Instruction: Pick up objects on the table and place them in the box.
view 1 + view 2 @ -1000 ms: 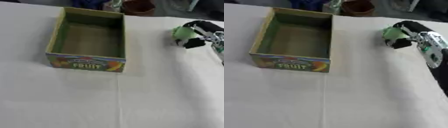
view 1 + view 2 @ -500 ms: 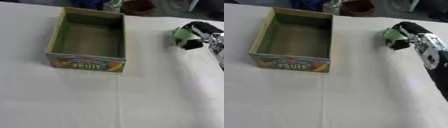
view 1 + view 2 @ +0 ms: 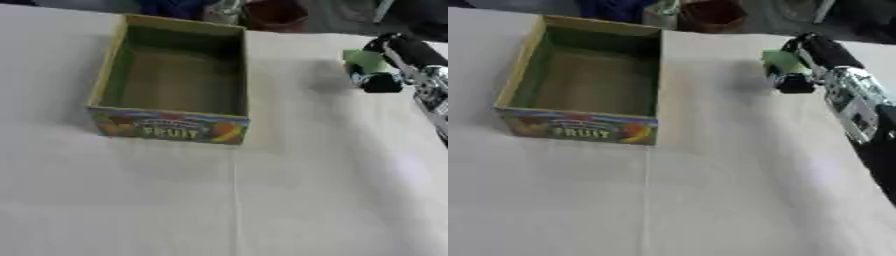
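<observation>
1 right hand (image 3: 391, 64) in the left eye view, fingers curled round a pale green object (image 3: 366, 60) above the table (image 3: 262, 200) at 3 o'clock of the open box (image 3: 172, 85), while the right eye view shows that grasp well apart from the box.

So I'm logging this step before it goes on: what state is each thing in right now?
Fruit box: upright, open-topped, nothing visible inside.
Green object: held in the right hand, off to the right of the box.
Right hand: fingers curled round the green object.
Left hand: not in view.
</observation>
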